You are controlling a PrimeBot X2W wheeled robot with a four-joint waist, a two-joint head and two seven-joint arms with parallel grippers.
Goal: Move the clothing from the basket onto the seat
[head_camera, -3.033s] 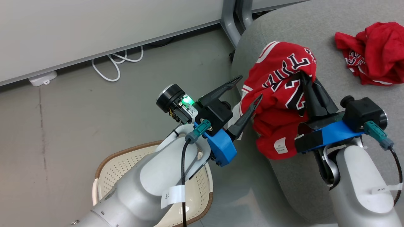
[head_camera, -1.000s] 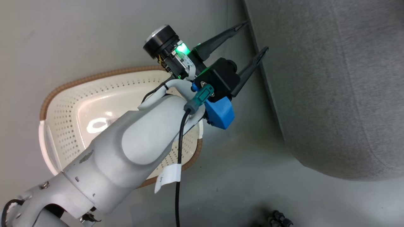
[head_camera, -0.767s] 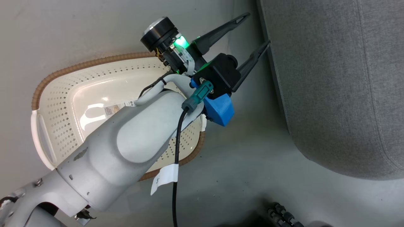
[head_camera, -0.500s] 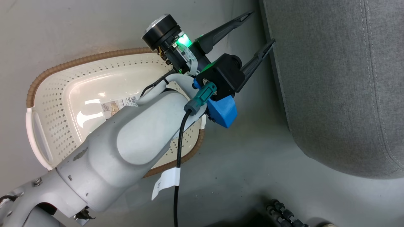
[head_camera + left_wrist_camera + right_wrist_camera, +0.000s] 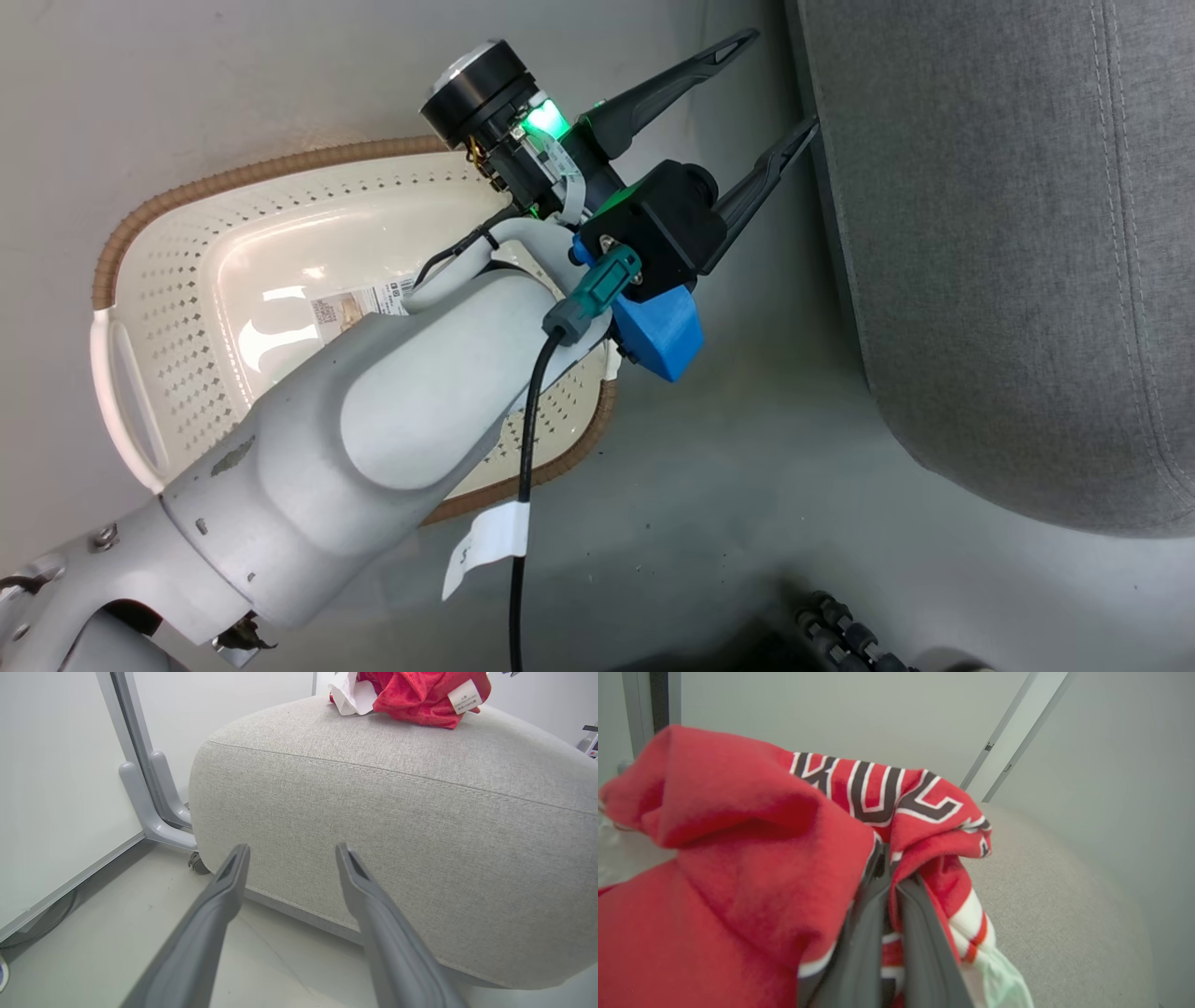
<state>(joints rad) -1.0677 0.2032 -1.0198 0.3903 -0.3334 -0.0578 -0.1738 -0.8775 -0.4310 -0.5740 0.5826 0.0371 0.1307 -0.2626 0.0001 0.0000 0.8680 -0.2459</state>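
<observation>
Fingers [image 5: 672, 79] of the left gripper [image 5: 782, 79] are held spread and empty between the basket [image 5: 187, 201] on the left and the seat [image 5: 1008, 233] on the right. The right gripper [image 5: 888, 872] is clenched on the red jersey [image 5: 738, 858], which is heaped on the seat.

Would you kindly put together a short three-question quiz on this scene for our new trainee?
1. True or false: the left hand is shut.
2. What does the right hand grip? A: a white cable. B: the red jersey. C: a blue towel.
3. Fill in the blank: the basket stands on the ___, beside the seat.

Key
1. False: its fingers stand apart with nothing between them.
2. B: the fingers are closed on a fold of the fabric.
3. floor
</observation>
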